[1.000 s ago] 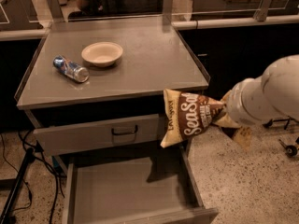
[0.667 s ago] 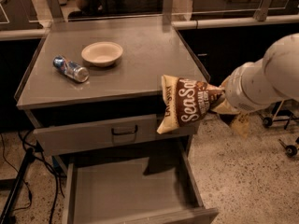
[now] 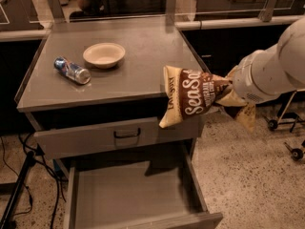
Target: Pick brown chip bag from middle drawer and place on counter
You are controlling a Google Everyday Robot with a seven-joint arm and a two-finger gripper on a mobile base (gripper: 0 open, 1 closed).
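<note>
We see the hand (image 3: 228,90) at the right, pinching the right end of the brown chip bag (image 3: 190,97) — the bag hangs in the air by the table's (image 3: 143,70) front right corner, above the open middle drawer (image 3: 133,194). A bowl (image 3: 104,55) and a can (image 3: 72,70) sit on the table.

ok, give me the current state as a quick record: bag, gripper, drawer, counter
bag: in the air, at front-right corner of counter, not set down
gripper: at the bag's right end, shut on it
drawer: pulled open, visible floor bare
counter items: bowl, and can lying on its side, both left of bag
task state: bag out of drawer, not yet placed
</note>
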